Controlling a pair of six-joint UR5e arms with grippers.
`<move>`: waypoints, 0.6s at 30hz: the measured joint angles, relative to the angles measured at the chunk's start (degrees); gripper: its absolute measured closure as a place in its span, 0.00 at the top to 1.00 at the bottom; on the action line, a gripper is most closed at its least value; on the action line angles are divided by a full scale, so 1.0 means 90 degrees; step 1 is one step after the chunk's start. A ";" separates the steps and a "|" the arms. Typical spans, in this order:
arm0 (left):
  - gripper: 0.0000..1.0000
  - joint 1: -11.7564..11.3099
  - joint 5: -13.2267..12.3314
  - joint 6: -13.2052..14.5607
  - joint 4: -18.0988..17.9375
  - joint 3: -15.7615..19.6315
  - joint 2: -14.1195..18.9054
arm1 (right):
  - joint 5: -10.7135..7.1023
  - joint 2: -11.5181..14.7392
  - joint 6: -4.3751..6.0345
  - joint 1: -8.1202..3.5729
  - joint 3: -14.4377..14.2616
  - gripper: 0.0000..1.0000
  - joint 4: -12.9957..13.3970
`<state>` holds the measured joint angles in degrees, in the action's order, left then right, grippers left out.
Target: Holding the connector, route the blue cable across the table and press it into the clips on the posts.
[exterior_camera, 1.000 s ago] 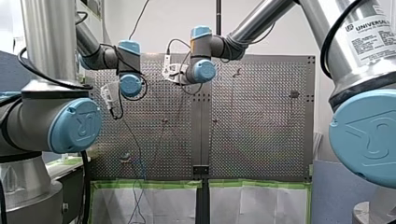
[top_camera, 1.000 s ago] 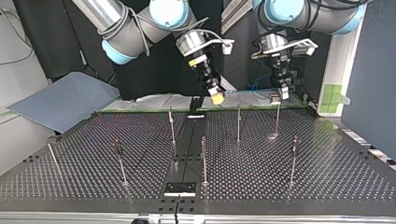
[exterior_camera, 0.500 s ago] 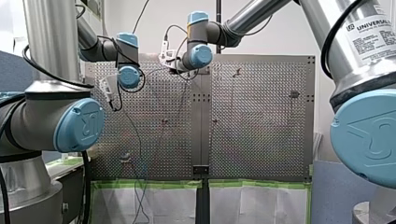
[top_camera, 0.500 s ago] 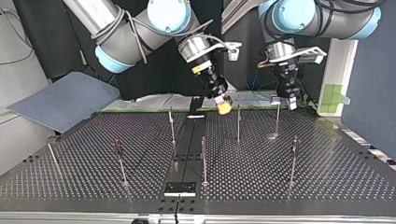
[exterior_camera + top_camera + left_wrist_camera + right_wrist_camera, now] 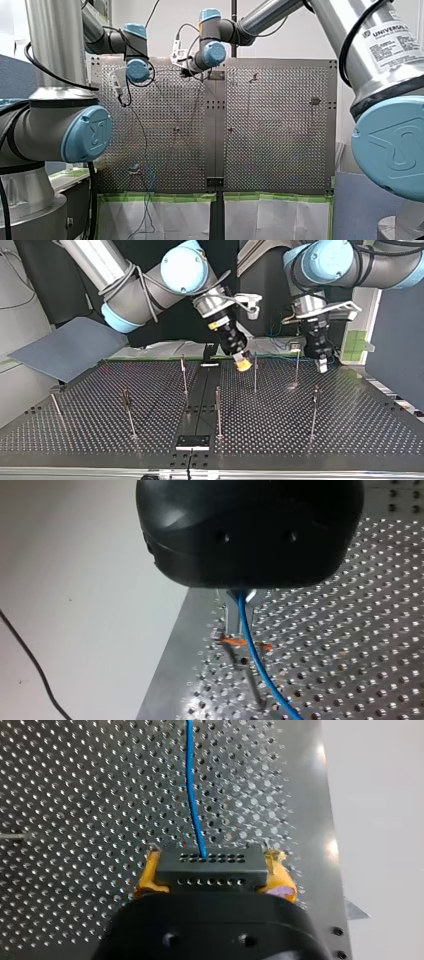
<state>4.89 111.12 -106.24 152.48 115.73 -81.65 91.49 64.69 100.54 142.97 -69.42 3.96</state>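
Two arms reach out over the table [image 5: 280, 125] in the front view, but their wrists block both hands, so no grip info there. Top view shows my right hand [image 5: 243, 361], yellow pads [image 5: 244, 365], just beside a post [image 5: 255, 372], with my left hand [image 5: 322, 365] further toward that view's right. Left wrist view fills the gap: metal fingers [image 5: 228, 616] clenched on the blue cable [image 5: 253, 656], right by an orange clip [image 5: 232, 641]. Right wrist view: the pads [image 5: 150, 875] are clamping the black connector [image 5: 210, 867], and the cable heads away over the holes.
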 joint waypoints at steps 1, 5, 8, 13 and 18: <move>0.00 -0.0017 -0.0012 0.0003 0.0017 -0.0031 0.0000 | -0.0018 -0.0025 0.0017 -0.0001 0.0041 0.00 -0.0046; 0.00 -0.0100 -0.0047 0.0043 0.0094 -0.0142 -0.0001 | -0.0058 -0.0087 0.0080 -0.0001 0.0194 0.00 -0.0264; 0.00 -0.0168 -0.0071 0.0075 0.0117 -0.0187 -0.0013 | -0.0069 -0.0103 0.0112 -0.0002 0.0278 0.00 -0.0412; 0.00 -0.0297 -0.0107 0.0123 0.0130 -0.0240 -0.0073 | -0.0148 -0.0230 0.0167 -0.0002 0.0450 0.00 -0.0506; 0.00 -0.0418 -0.0250 0.0136 0.0151 -0.0319 -0.0168 | -0.0300 -0.0501 0.0238 -0.0004 0.0742 0.00 -0.0539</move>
<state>1.13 108.87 -105.02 153.85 112.86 -83.16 88.79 60.18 102.68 142.94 -62.74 -0.90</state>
